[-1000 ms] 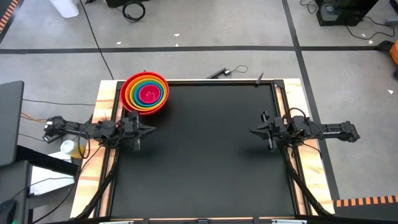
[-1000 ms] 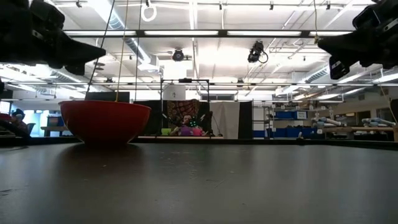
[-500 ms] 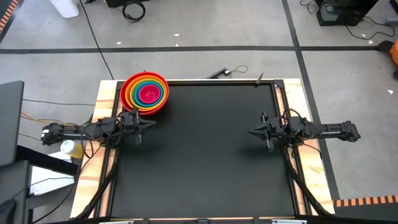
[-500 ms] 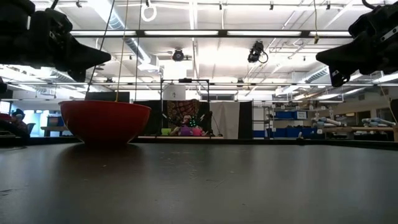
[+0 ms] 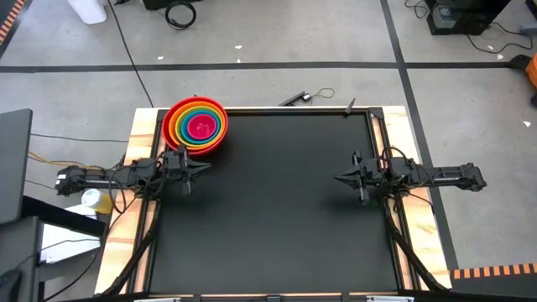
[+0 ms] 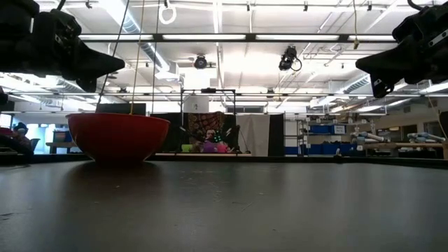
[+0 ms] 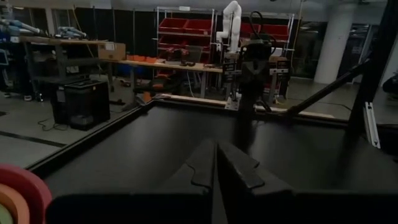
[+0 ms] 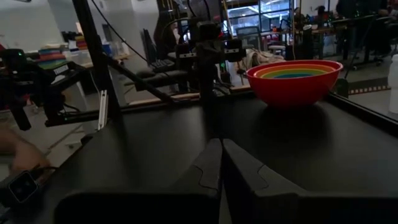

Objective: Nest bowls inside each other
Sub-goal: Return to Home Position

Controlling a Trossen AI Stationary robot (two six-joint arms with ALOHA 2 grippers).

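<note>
The bowls (image 5: 196, 126) sit nested in one stack at the table's far left corner, resting on the base of the red outer bowl (image 6: 117, 138). Orange, yellow-green and blue rims ring a pink centre. The stack also shows in the right wrist view (image 8: 293, 81), and its rim shows in the left wrist view (image 7: 22, 190). My left gripper (image 5: 205, 168) hangs level just near of the stack, pointing toward the table's middle, shut and empty (image 7: 216, 155). My right gripper (image 5: 338, 177) hangs level at the right side, pointing left, shut and empty (image 8: 221, 152).
The black table top (image 5: 277, 218) spreads between the two grippers, with a raised frame along its edges (image 5: 382, 134). A dark tool (image 5: 294, 99) lies on the floor beyond the far edge. A person's hand (image 8: 18, 155) shows beside the table in the right wrist view.
My left gripper has swung a little toward the table's far edge, nearer the bowls, and has rolled slightly. My right gripper has tipped its fingers down to level. The bowls have not moved.
</note>
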